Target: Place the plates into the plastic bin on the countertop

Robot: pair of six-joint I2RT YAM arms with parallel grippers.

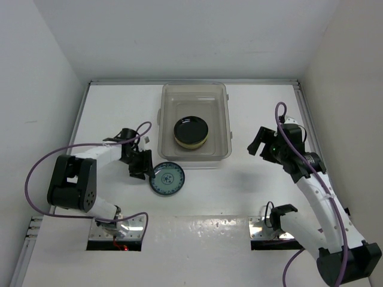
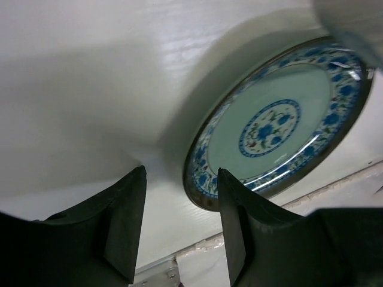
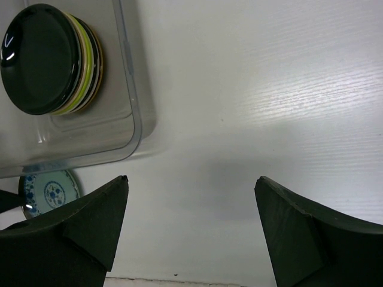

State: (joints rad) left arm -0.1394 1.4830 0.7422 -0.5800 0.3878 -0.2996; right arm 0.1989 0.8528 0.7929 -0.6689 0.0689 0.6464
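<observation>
Blue-green patterned plate point(image 2: 275, 125) lies on white countertop point(image 2: 90, 89), jaws parted at its rim.

White walls and bolted metal plates ring the scene.
The left wall point(image 1: 42, 89) stands well out from the left gripper point(image 1: 143, 167), the right wall point(image 1: 350, 89) well out from the right gripper point(image 1: 257, 142), and the back wall point(image 1: 191, 36) far ahead of both. Behind each gripper lies a shiny plate, the left plate point(image 1: 137, 227) and the right plate point(image 1: 257, 230); a red speck point(image 1: 122, 244) just behind the left plate may be a light.
</observation>
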